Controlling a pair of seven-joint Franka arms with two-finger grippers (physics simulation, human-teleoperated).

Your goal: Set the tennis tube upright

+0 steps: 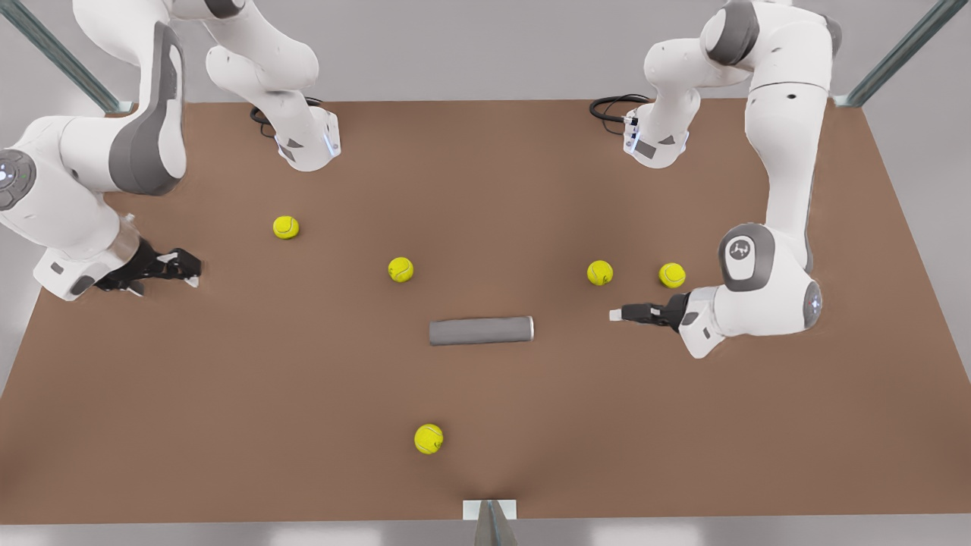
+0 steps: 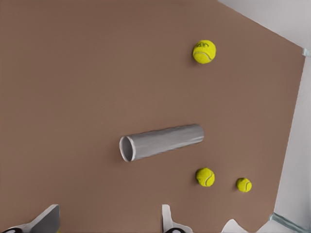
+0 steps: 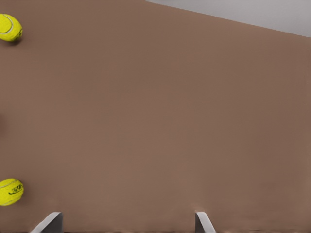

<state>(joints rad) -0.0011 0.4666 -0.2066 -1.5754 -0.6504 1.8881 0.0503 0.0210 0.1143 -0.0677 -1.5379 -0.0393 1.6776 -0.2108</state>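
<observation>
Front view shows me the tube (image 1: 481,331) lying mid-desk (image 1: 227,394), ungrasped; left end effector (image 1: 616,314) near its rim and right end effector (image 1: 190,271) far off are both open.

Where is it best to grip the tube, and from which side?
Probably by the rim at its open end, coming in from that end: the tube lies flat, both long sides free. The open left gripper, at the front view's right, is nearest; the right gripper waits at the left.
</observation>
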